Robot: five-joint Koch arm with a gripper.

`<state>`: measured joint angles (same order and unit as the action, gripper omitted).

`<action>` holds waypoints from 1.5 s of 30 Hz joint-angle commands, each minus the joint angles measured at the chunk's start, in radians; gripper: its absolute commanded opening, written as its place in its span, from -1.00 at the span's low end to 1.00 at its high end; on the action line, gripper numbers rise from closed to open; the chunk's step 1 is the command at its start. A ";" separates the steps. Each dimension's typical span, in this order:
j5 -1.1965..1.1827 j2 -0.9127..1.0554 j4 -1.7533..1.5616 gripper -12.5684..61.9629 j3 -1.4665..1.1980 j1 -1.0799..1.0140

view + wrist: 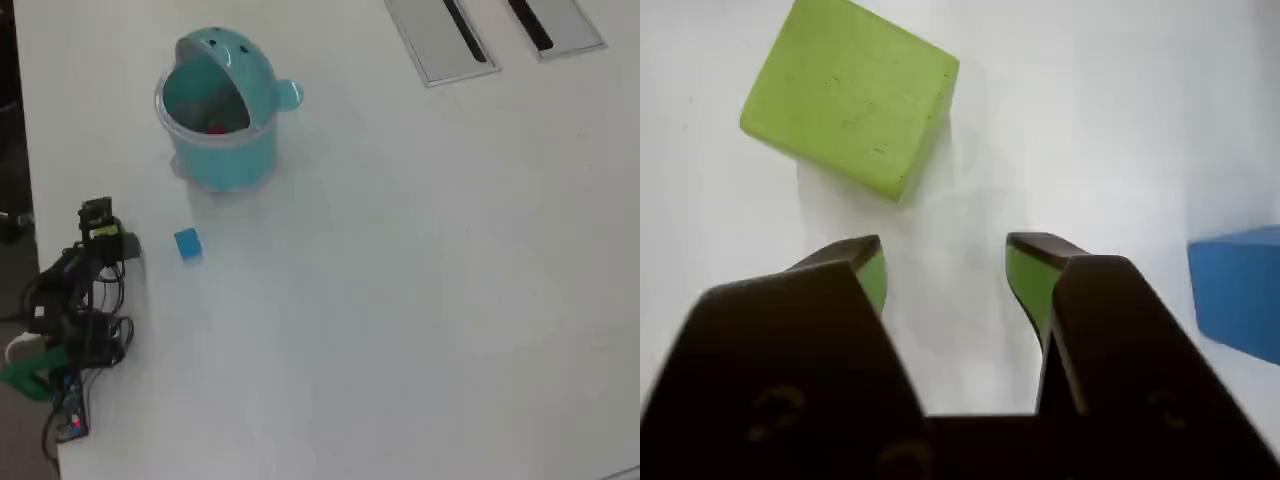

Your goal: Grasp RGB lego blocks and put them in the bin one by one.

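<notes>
In the wrist view a yellow-green block (850,92) lies on the white table, ahead and to the left of my gripper (945,258). The gripper is open, with only bare table between its green-padded fingers (1028,275). A blue block (1240,295) lies at the right edge, apart from the jaws. From overhead, the gripper (108,236) hangs at the table's left side, the blue block (187,244) just to its right. The teal bin (222,150) stands further up with its lid tipped back, and a red patch (215,127) shows inside it.
Two grey panels with black slots (445,40) (555,25) lie flush in the table at the top right. The arm's base and cables (70,335) sit at the table's left edge. White tabletop (420,300) stretches to the right of the blocks.
</notes>
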<state>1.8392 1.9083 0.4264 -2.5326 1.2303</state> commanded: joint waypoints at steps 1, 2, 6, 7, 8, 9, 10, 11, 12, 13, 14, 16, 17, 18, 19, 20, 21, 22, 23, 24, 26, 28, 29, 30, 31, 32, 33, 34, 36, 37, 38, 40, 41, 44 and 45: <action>-0.006 0.002 -0.071 -0.26 0.091 0.006; -0.021 0.000 -0.071 -0.43 0.095 0.012; -0.032 0.000 -0.051 -0.78 0.103 0.029; -0.032 0.000 -0.051 -0.80 0.104 0.035; -0.032 0.002 -0.046 -0.80 0.107 0.037; -0.032 0.005 -0.038 -0.80 0.107 0.038; -0.032 0.011 -0.026 -0.79 0.106 0.040; -0.032 0.015 -0.015 -0.69 0.101 0.044; -0.029 0.032 0.009 -0.45 0.092 0.043; -0.026 0.040 0.011 -0.35 0.080 0.043; -0.026 0.052 0.011 -0.31 0.069 0.048; -0.026 0.084 0.037 -0.31 0.058 0.048; -0.026 0.100 0.046 -0.25 0.048 0.048; -0.020 0.115 0.049 -0.17 0.037 0.044; -0.015 0.135 0.054 -0.14 0.021 0.044; -0.015 0.155 0.071 -0.14 0.012 0.044; -0.015 0.175 0.087 -0.12 0.009 0.044; -0.015 0.189 0.094 -0.08 0.005 0.043; -0.014 0.207 0.112 -0.06 0.003 0.043; -0.014 0.229 0.133 -0.06 0.002 0.044; -0.011 0.261 0.175 0.01 0.003 0.049; -0.011 0.281 0.189 0.03 0.005 0.067; -0.011 0.293 0.198 0.03 0.005 0.083; -0.012 0.301 0.212 0.03 0.005 0.103; -0.012 0.304 0.216 0.03 0.005 0.120; -0.014 0.305 0.216 0.03 0.005 0.133; -0.015 0.305 0.216 0.03 0.005 0.149; -0.014 0.305 0.216 0.03 0.005 0.163; -0.015 0.299 0.213 0.03 0.003 0.196; -0.014 0.295 0.209 0.06 0.003 0.210; -0.015 0.290 0.206 0.07 0.005 0.216; -0.015 0.268 0.201 0.07 0.015 0.225; -0.014 0.261 0.196 0.07 0.023 0.227; -0.015 0.225 0.153 0.07 0.035 0.227; -0.014 0.213 0.149 0.07 0.043 0.227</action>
<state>1.8224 2.1307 0.6105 -2.5510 1.4481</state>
